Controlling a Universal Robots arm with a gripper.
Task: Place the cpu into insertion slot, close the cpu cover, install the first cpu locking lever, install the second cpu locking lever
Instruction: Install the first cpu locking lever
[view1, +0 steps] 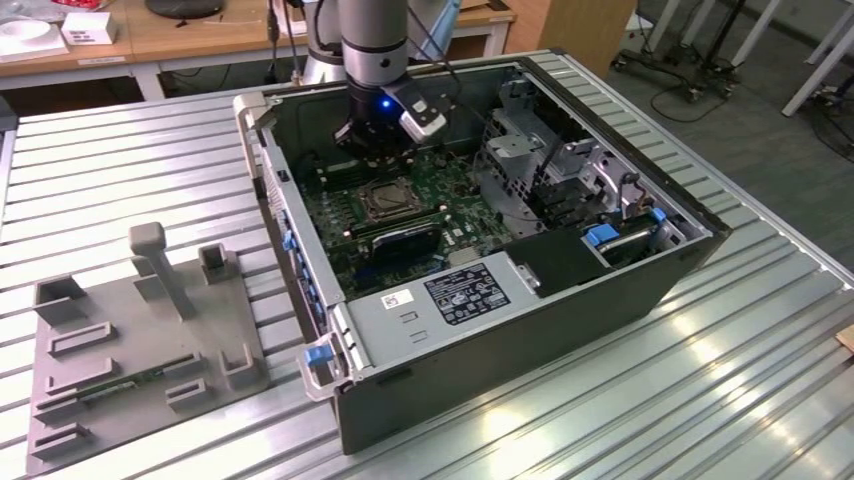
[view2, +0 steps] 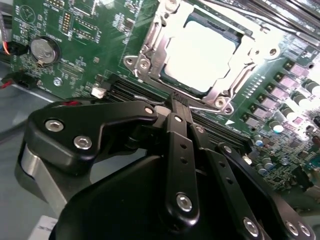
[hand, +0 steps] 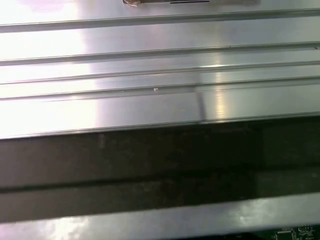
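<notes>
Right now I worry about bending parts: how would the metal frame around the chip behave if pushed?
The metal frame looks like stamped sheet metal, so it is probably stiff and light for its size. It lies flat around the chip, so pressing down would likely barely move it. Its shiny face may be slippery.

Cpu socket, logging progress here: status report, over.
Gripper shut, tip close beside the cpu cover. Cpu seated, cover down around it. Latching unclear. Nothing in the way.
</notes>
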